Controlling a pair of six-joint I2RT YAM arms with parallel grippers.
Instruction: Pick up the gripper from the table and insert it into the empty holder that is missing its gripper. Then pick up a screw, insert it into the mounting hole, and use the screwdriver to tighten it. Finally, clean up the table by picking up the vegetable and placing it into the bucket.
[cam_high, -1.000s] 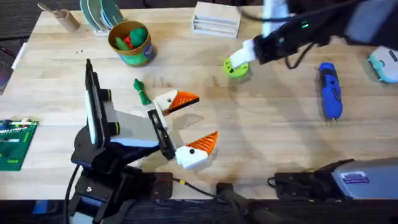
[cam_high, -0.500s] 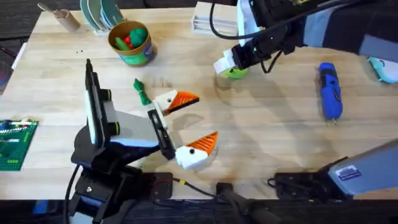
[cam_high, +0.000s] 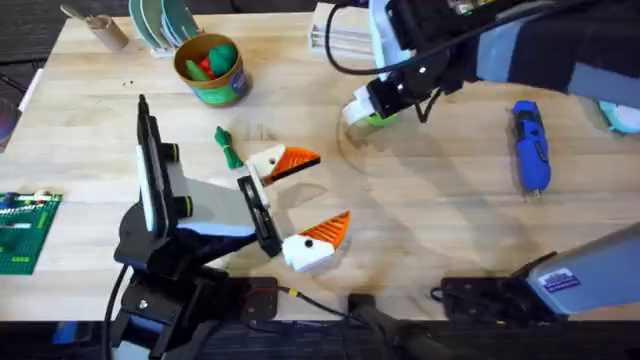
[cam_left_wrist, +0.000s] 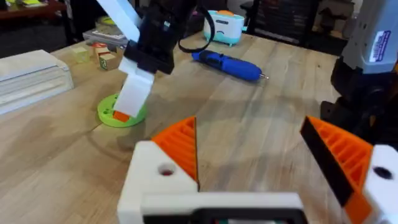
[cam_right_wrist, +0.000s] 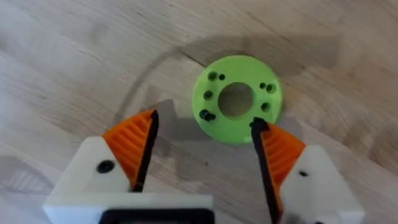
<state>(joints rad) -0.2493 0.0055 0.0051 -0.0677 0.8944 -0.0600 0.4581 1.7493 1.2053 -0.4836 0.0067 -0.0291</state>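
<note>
Right arm over the green disc, screw stage

The right gripper (cam_right_wrist: 202, 152) hovers spread and empty above the green disc (cam_right_wrist: 236, 98); the left gripper (cam_high: 300, 200) rests open; screwdriver (cam_high: 529, 146) lies well apart. Next, I judge: descend and pinch one screw (cam_right_wrist: 208, 115).

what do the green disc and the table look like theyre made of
The green disc looks like matte plastic, possibly 3D-printed: uniform bright colour, crisp round holes, no shine. The table looks like light wood, a butcher-block style top: visible grain and long plank seams, with a smooth, low-sheen finish.
</note>
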